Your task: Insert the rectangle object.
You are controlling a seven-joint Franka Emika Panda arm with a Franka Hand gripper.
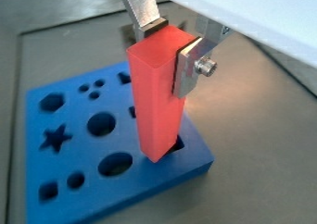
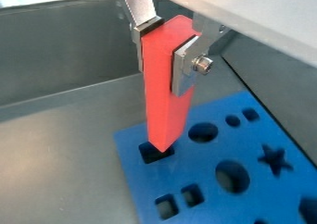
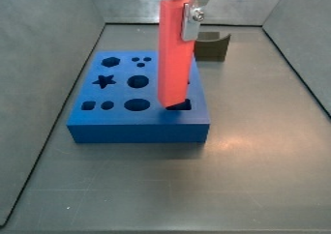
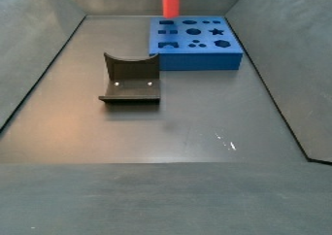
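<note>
The rectangle object (image 1: 158,98) is a long red-pink bar held upright; it also shows in a wrist view (image 2: 164,89) and in both side views (image 3: 175,54) (image 4: 170,0). My gripper (image 1: 168,44) is shut on its upper end, silver fingers (image 1: 190,66) on opposite sides; the gripper shows too in a wrist view (image 2: 168,44) and a side view (image 3: 181,14). The bar's lower end hangs just above a rectangular hole at a corner of the blue block (image 1: 74,181), which has several shaped holes (image 2: 247,186) (image 3: 135,107) (image 4: 195,43).
A dark olive curved holder (image 4: 130,79) stands on the grey floor away from the block, and shows behind the bar in a side view (image 3: 214,46). Grey walls (image 3: 52,73) ring the floor.
</note>
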